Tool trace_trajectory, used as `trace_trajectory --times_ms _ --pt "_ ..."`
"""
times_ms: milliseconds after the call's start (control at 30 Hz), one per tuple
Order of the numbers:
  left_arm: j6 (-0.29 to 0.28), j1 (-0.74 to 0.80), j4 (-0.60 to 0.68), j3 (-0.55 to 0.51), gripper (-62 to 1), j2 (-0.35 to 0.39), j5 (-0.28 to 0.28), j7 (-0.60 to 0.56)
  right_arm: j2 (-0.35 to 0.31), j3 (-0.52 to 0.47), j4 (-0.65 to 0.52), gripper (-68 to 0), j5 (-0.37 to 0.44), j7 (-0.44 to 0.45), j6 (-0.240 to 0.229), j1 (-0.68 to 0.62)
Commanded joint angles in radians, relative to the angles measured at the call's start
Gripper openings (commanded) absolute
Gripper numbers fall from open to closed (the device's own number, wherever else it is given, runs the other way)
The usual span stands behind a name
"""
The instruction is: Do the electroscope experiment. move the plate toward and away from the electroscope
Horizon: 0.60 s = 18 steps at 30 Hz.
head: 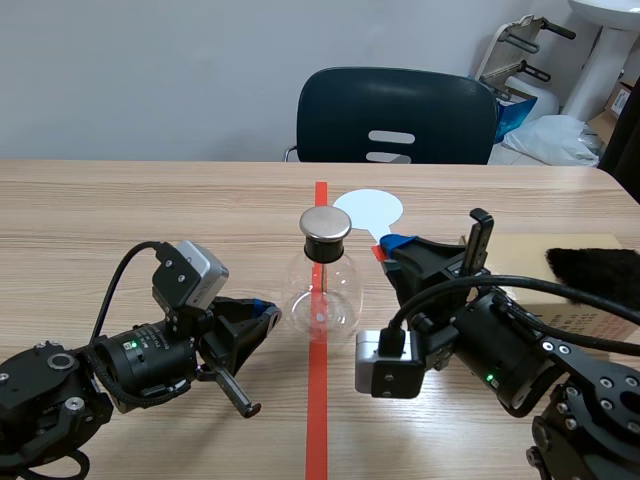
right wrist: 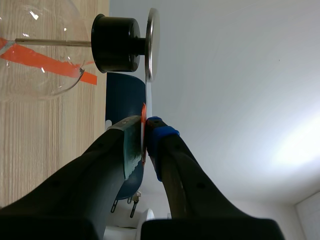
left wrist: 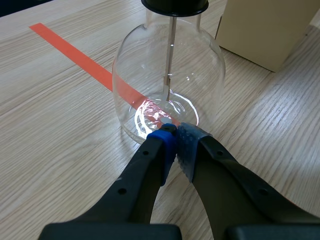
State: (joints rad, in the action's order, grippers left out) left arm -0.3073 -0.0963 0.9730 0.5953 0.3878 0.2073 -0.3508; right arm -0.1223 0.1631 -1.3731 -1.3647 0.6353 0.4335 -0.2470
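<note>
Currently your left fingers (left wrist: 150, 170) sit clenched on nothing, tips just beside the near-left base of the electroscope (head: 322, 285), which stands on the surface (head: 120, 210) at its middle. Your right fingers (right wrist: 107, 160) pinch the white plate (head: 369, 209) by its orange handle, just far-right of the electroscope's top.

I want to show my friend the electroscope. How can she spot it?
Find the red tape line down the middle of the wooden table. On it stands a round clear glass flask with a black stopper and shiny metal cap. Unlike the flat white plate behind it, it is see-through.
</note>
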Motion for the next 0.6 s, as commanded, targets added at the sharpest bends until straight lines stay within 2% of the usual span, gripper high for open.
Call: trace_trajectory --times_ms 0,567 --pt "0.0 0.0 0.029 -0.001 -57.3 -0.005 0.006 -0.019 -0.002 -0.005 -0.008 -66.9 0.009 -0.001 0.015 0.017" --pt "0.0 0.0 0.029 -0.001 -57.3 -0.005 0.006 -0.019 -0.002 -0.007 -0.008 -66.9 0.009 -0.146 0.015 0.017"
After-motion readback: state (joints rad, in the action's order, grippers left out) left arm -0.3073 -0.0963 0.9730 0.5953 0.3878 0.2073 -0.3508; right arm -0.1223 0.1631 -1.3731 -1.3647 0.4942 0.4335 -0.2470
